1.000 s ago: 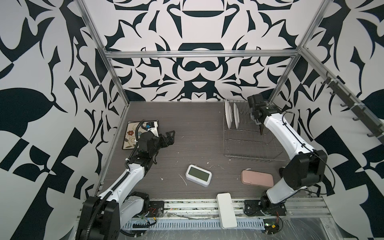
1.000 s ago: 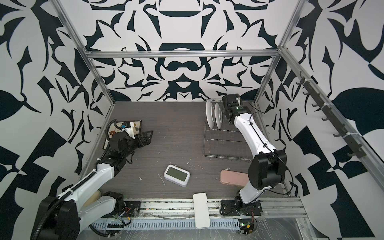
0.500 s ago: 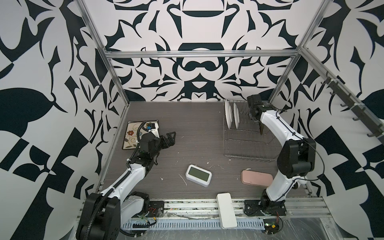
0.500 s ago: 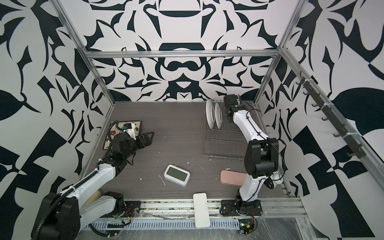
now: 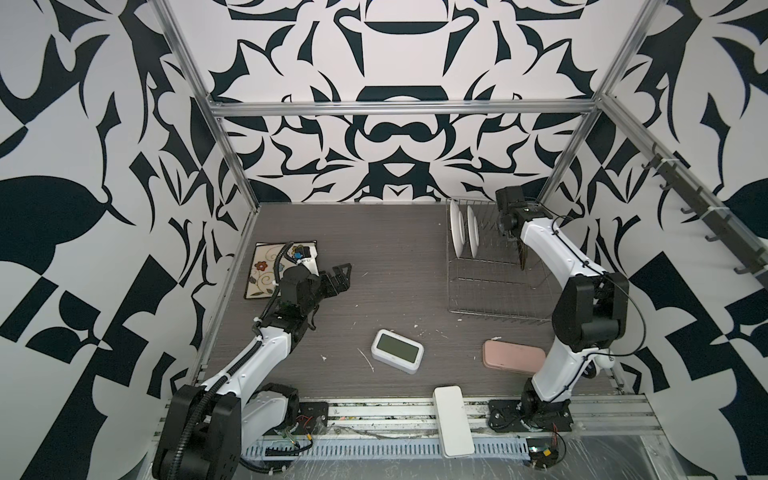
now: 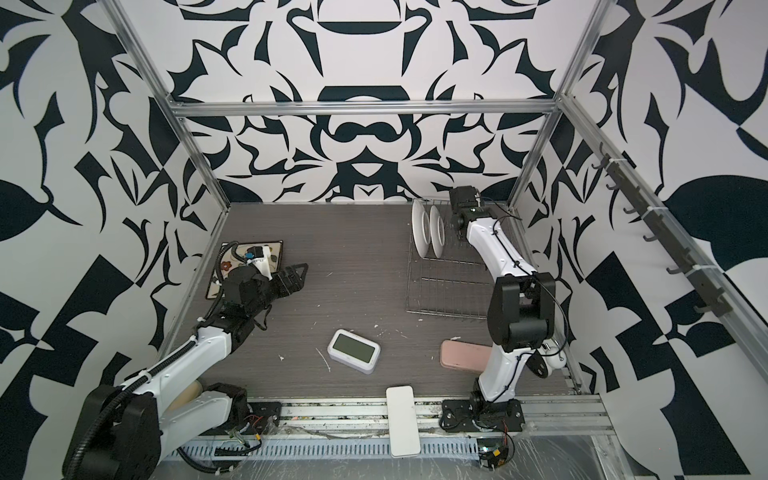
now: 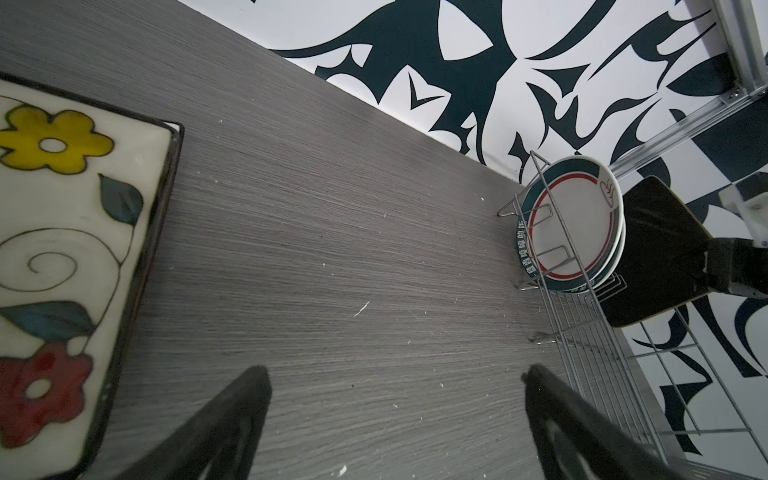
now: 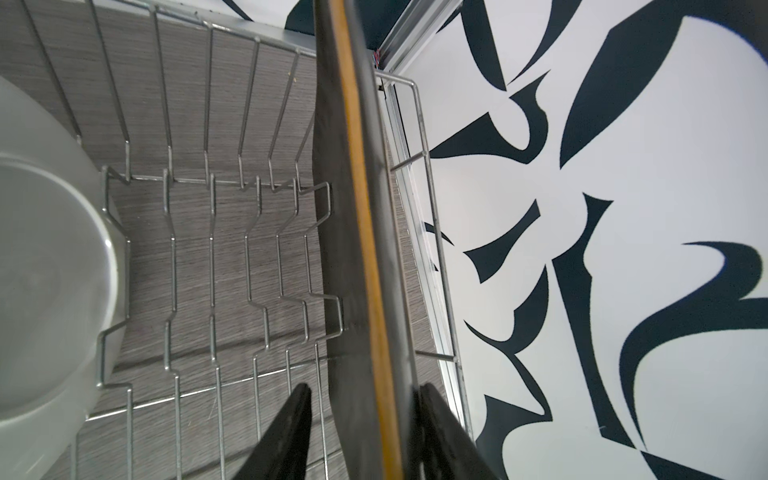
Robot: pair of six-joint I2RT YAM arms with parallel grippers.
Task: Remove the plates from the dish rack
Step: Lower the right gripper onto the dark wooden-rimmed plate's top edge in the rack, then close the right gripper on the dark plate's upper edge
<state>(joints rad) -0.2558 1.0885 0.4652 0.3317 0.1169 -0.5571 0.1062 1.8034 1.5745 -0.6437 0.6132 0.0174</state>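
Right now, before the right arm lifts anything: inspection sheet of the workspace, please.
Surface: grey wood-grain table, white flecks scattered on it.
Job's things: dish rack holds two round plates upright and a dark plate on edge; floral plate lies flat on the table, outside the rack.
Clutter: digital clock, pink case, white slab across the front rail.
Grippers: left gripper open, empty, above bare table; right gripper astride the dark plate's edge, a gap showing on one side.
Cables: black conduit on the left arm arcs over the floral plate.
Surroundings: patterned walls, aluminium frame, hook rail.
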